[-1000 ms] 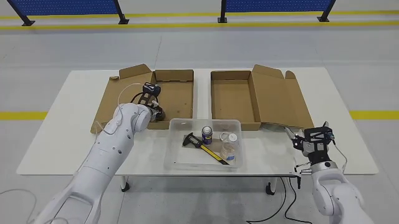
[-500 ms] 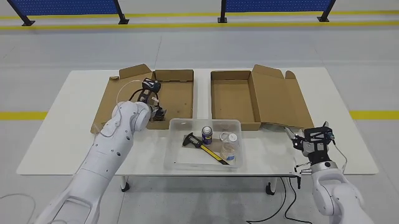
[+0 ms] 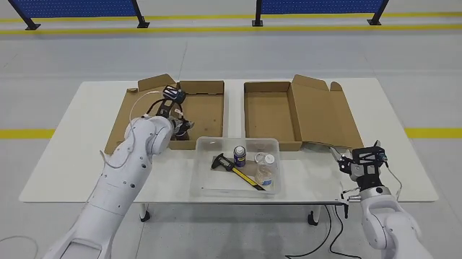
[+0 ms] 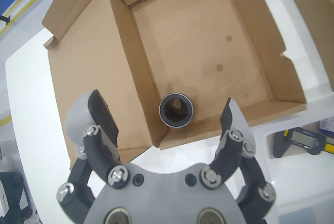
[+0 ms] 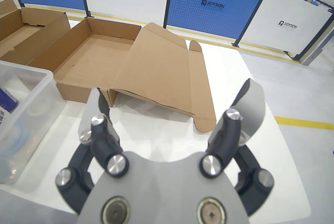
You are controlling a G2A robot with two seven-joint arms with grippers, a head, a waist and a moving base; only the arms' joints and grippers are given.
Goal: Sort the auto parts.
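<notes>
A black, metal-rimmed ring bearing lies flat in the open brown cardboard box, in the near corner by the lid's fold. The left pincer hangs released above it, so the part looks delivered. The right pincer, also spread wide, idles well apart from that box.

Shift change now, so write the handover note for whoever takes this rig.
Left gripper: open, holding nothing, above the left box.
Right gripper: open, holding nothing, beside the right box.
Done: one ring lies in the left box, at a near corner.
To do: caliper and can lie in the bin, not yet sorted.
</notes>
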